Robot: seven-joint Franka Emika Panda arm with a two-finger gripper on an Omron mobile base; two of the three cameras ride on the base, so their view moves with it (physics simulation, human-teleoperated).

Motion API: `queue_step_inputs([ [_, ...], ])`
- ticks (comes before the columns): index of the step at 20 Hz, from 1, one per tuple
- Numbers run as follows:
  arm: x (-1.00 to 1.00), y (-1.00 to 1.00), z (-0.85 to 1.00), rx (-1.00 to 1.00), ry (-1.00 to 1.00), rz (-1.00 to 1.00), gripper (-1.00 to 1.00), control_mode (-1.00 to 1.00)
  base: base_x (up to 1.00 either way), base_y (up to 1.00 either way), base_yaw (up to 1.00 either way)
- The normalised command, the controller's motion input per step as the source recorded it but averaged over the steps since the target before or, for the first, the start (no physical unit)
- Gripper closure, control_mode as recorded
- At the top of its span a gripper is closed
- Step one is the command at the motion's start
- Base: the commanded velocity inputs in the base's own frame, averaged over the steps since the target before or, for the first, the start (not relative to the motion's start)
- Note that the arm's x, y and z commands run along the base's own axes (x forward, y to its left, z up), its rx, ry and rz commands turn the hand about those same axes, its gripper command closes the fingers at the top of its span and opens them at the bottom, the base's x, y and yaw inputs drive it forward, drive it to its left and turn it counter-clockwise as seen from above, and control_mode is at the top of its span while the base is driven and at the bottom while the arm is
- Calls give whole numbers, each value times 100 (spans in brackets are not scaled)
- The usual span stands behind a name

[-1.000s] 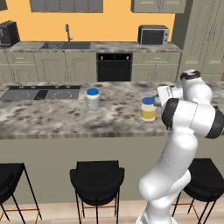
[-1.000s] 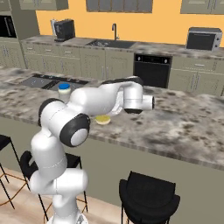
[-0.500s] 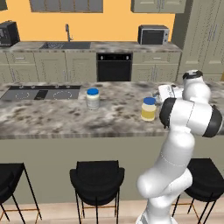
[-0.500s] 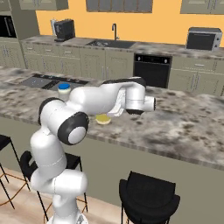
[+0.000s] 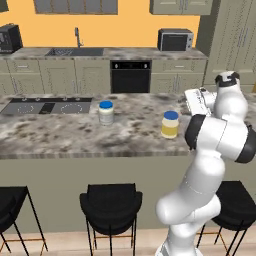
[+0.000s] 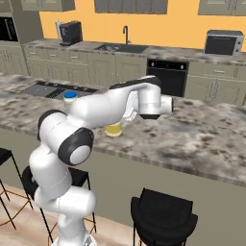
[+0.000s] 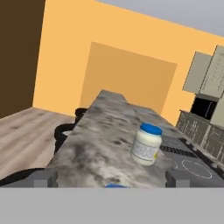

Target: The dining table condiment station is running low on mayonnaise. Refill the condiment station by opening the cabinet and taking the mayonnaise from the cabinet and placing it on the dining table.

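Note:
The mayonnaise (image 5: pixel 170 125), creamy-yellow with a blue lid, stands upright on the marble dining table (image 5: pixel 60 136). My gripper (image 5: pixel 190 101) hovers just right of the jar at lid height, apart from it. In the hand view the gripper (image 7: pixel 110 177) is open, its fingertips (image 7: pixel 43 177) wide apart, and a sliver of the mayonnaise's blue lid (image 7: pixel 114 185) shows low between them. In the right base view my forearm covers most of the mayonnaise (image 6: pixel 114 129). Beige cabinets (image 5: pixel 232 40) line the far wall; I cannot tell which is the task's cabinet.
A paler whitish blue-lidded jar (image 5: pixel 105 112) (image 6: pixel 70 97) (image 7: pixel 146 143) stands on the table to the left, next to a cooktop (image 5: pixel 45 106). Black stools (image 5: pixel 111 202) line the near side. Sink, oven and microwave (image 5: pixel 175 40) are along the back counter.
The hand has drawn slightly back to the right, away from the mayonnaise. The jar stays where it stood on the table.

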Motion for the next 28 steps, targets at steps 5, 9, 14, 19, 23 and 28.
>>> queue_step_inputs([
  [5, -64, 17, 2, -2, 0, -1, -100, -100, 0, 0, 0],
  [9, -83, 45, 8, -9, 0, -9, -100, -100, 0, 0, 0],
  [14, -75, 63, 32, -16, 0, -13, -100, -100, 0, 0, 0],
  [19, -59, 60, 48, -19, 5, -17, -100, -100, 0, 0, 0],
  [23, -64, 56, 40, -11, 14, -22, -100, -100, 0, 0, 0],
  [28, -71, 57, 33, -9, 15, -26, -100, -100, 0, 0, 0],
])
